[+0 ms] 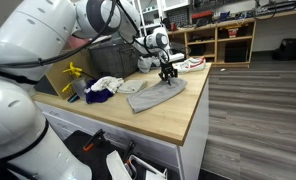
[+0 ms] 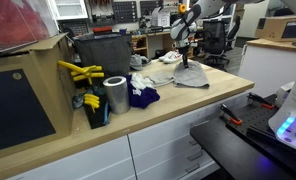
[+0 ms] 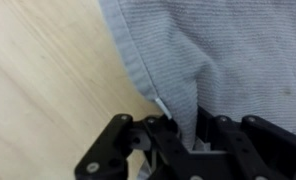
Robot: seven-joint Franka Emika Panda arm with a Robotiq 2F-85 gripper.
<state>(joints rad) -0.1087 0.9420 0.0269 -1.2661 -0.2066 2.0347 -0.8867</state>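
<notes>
My gripper is shut on a fold of a grey cloth that lies on the wooden countertop. In the wrist view the black jaws pinch a raised ridge of the grey ribbed cloth, with its hemmed edge running over bare wood at the left. In an exterior view the gripper stands over the same grey cloth at the far end of the counter.
A pile of white and dark blue clothes lies beside the grey cloth. A metal can, yellow tools and a dark bin stand nearby. Shelves line the back wall. The counter edge drops to the floor.
</notes>
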